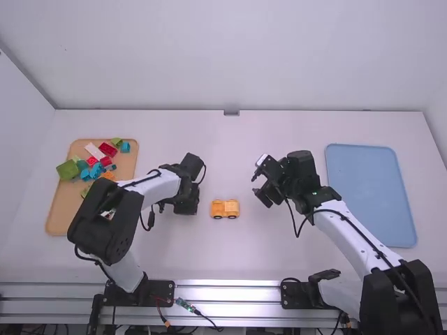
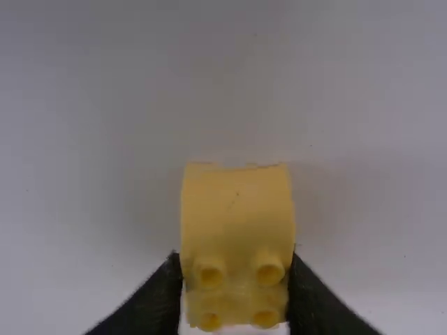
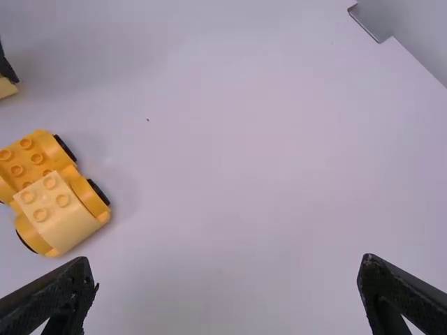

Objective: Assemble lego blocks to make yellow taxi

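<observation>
Among the containers, we see a tan tray with rounded corners at the table's left side, partly hidden by the left arm. In it lie a pale pink oblong block, red blocks, teal and blue blocks and an orange block; a large green block sits at its left edge. On the right side we have a rectangular light-blue tray flat on the white table.

The unfinished taxi, an orange-yellow toy car with black wheels, stands upright on the table between the two grippers. We see a paler yellow studded block mounted on one end of it, beside the orange studs of the other end.

Our left gripper is closed around a pale yellow block with a curved top and round studs, gripped by its sides. Our right gripper is near the car, its jaws spread wide with nothing between them.
</observation>
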### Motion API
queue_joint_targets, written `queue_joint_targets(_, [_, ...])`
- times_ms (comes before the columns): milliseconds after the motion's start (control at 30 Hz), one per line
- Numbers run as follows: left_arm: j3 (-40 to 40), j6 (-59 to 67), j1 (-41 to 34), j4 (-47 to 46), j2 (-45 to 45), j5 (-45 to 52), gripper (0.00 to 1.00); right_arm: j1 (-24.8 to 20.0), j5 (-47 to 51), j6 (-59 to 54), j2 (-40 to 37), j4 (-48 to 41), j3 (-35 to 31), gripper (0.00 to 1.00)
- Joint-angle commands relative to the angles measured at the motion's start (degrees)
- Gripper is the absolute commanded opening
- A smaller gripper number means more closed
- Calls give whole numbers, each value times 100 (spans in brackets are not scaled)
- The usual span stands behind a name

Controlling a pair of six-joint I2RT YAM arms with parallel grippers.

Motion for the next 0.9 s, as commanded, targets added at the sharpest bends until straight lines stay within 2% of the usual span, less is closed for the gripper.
queue_joint_targets(0, [22, -2, 22, -72, 74, 170, 52, -22, -31, 59, -57, -11, 15, 99])
queue_joint_targets(100, [22, -4, 22, -111, 74, 151, 60, -20, -33, 59, -57, -13, 15, 99])
queue_joint_targets(267, [35, 17, 17, -175, 74, -44, 66, -22, -35, 61, -57, -33, 15, 99])
queue_joint_targets(433, [186, 273, 7, -339, 74, -107, 82, -22, -33, 61, -57, -31, 15, 99])
queue_joint_targets(600, [205, 820, 7, -20, 74, -20, 77, -15, -35, 61, -57, -31, 15, 99])
queue_joint_targets(733, [216, 824, 63, 103, 48, -114, 81, -15, -31, 61, -57, -31, 15, 99])
queue_joint_targets(867, [479, 1198, 81, -214, 13, -195, 82, -17, -35, 66, -57, -31, 15, 99])
